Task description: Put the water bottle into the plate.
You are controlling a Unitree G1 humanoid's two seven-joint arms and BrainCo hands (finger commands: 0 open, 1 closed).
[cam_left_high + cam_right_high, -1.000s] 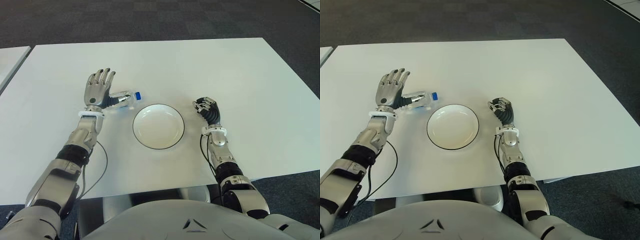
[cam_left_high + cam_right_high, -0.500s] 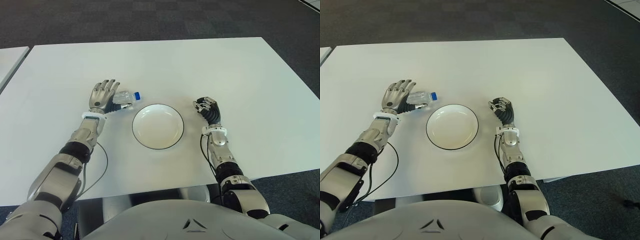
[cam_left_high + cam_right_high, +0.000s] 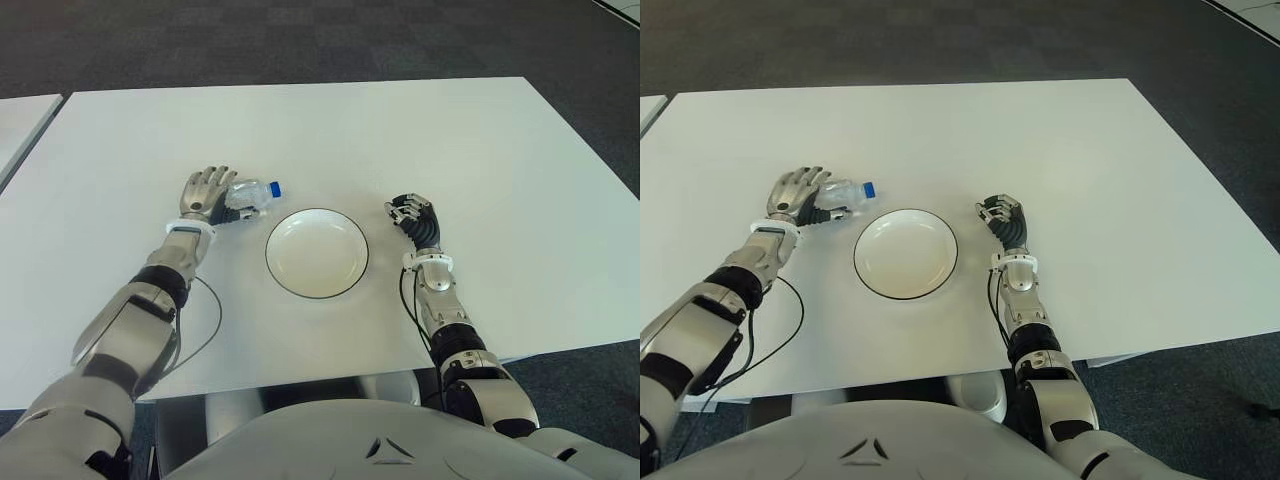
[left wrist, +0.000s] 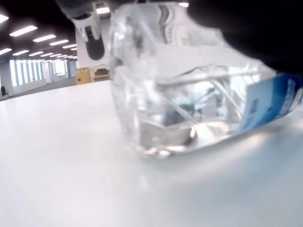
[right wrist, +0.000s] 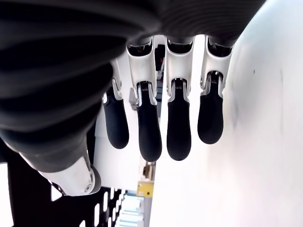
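The water bottle [image 3: 250, 193] is clear with a blue cap and lies on its side on the white table [image 3: 420, 130], just left of the plate. My left hand [image 3: 208, 192] is on its base end, fingers spread open and thumb at the near side. The left wrist view shows the bottle [image 4: 189, 94] close against the palm, resting on the tabletop. The white plate [image 3: 270, 256] with a dark rim sits at the table's middle with nothing in it. My right hand [image 3: 414, 216] shows to the right of the plate, its fingers [image 5: 178, 123] curled and holding nothing.
A thin black cable [image 3: 208, 322] loops from my left forearm across the table toward the near edge. A second white table [image 3: 20, 118] shows at the far left. Dark carpet lies beyond the table's far edge.
My left hand has come down onto the bottle and its fingers are still spread. The bottle has turned slightly. The right hand has not moved.
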